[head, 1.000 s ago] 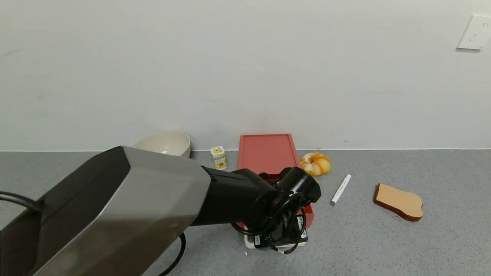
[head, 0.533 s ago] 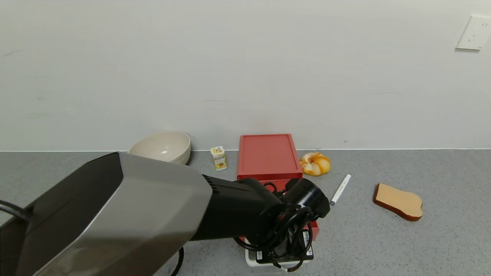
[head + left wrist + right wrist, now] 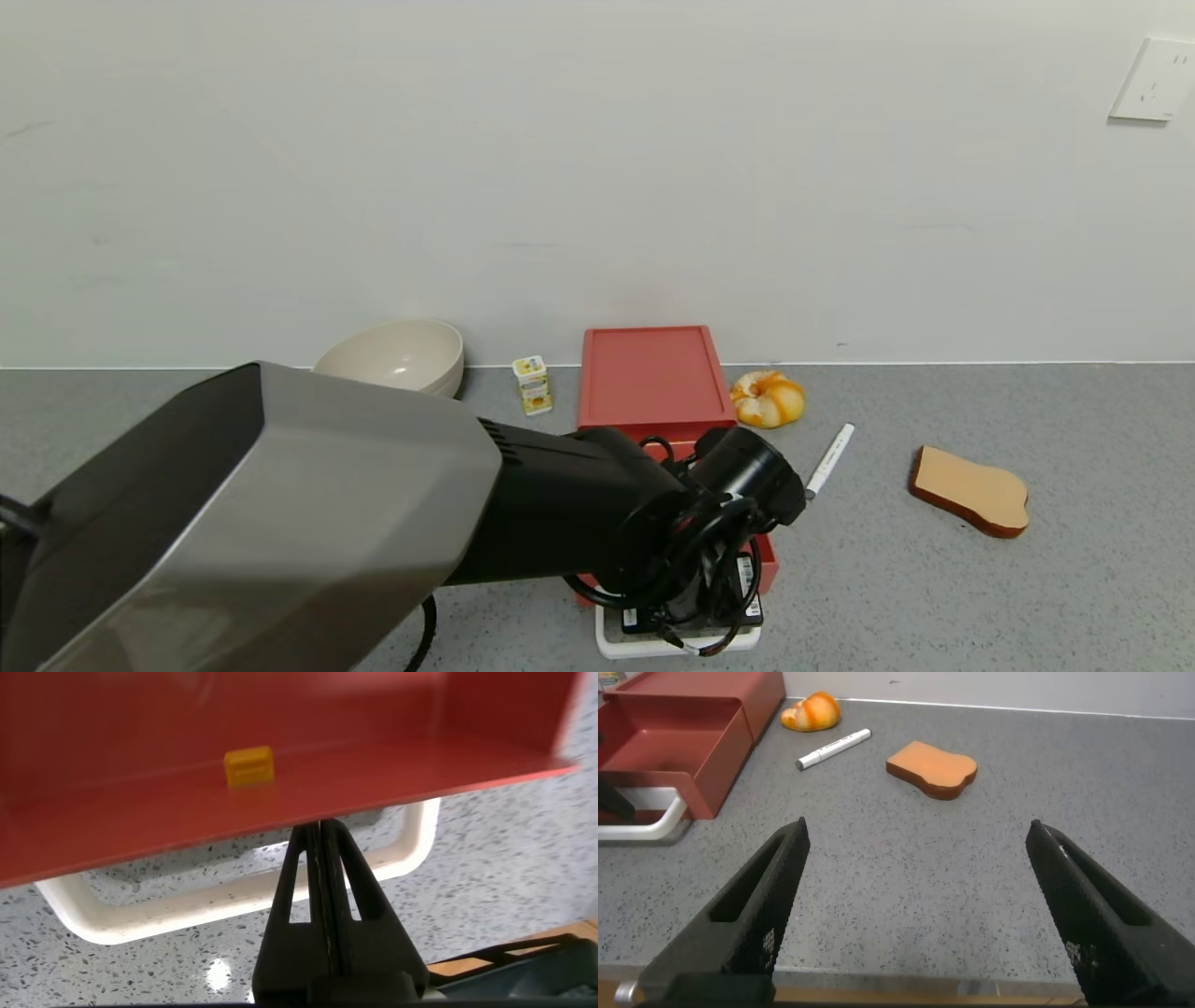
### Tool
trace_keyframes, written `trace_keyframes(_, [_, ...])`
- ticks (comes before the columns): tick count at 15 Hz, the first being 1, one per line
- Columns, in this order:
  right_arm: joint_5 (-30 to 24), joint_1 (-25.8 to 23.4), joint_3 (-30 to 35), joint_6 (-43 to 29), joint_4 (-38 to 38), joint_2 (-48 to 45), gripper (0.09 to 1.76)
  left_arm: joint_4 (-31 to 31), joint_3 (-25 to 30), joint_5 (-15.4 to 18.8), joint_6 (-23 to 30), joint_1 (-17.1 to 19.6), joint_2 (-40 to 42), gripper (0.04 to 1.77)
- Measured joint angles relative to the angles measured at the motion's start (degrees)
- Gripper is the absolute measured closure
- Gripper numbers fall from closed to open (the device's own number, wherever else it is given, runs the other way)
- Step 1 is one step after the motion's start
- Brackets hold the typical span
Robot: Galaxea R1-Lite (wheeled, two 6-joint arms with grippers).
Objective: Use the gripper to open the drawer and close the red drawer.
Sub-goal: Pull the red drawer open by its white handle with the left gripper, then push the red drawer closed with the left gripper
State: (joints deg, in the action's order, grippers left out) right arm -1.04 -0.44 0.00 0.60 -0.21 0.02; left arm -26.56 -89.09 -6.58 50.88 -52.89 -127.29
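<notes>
Scene: As the head view gives it, the drawer (image 3: pixel 653 378) lies on the grey counter (image 3: pixel 934 597) against the wall, between a beige bowl (image 3: pixel 397 355) and a bread roll (image 3: pixel 767 399), its tray drawn out toward the robot.
Drawer: It looks like light, stiff, smooth plastic, so I judge the tray slides with little force while the shell may skate on the counter if pushed hard.
Handle: The white loop handle (image 3: pixel 234 910) at the tray's front edge is the place to take hold; it looks rigid and thin enough to pinch or hook.
Left gripper: The left gripper (image 3: pixel 322 840) sits over that handle with its fingers (image 3: pixel 291 882) pressed together inside the loop, tips under the tray's front wall, clamping nothing that I can see.
Right gripper: The right gripper (image 3: pixel 915 905) hangs spread wide and empty, well apart from the drawer.
Views: The left arm hides the handle contact from the head camera; the left wrist view shows it, plus a small yellow piece (image 3: pixel 249 766) in the tray. The right wrist view shows the tray's open hollow.
</notes>
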Motion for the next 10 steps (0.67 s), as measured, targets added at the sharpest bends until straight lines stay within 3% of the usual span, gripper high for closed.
trace_keyframes(6, [0.00,0.00,0.00,0.00,-0.01,0.00,0.14,-6.34,-3.38,0.50,-0.61,0.61,3.18,1.70])
trace_keyframes(10, [0.05,0.00,0.00,-0.02,-0.01,0.00,0.14,-6.78,-3.41,0.99,-7.39,0.61,8.28,1.70])
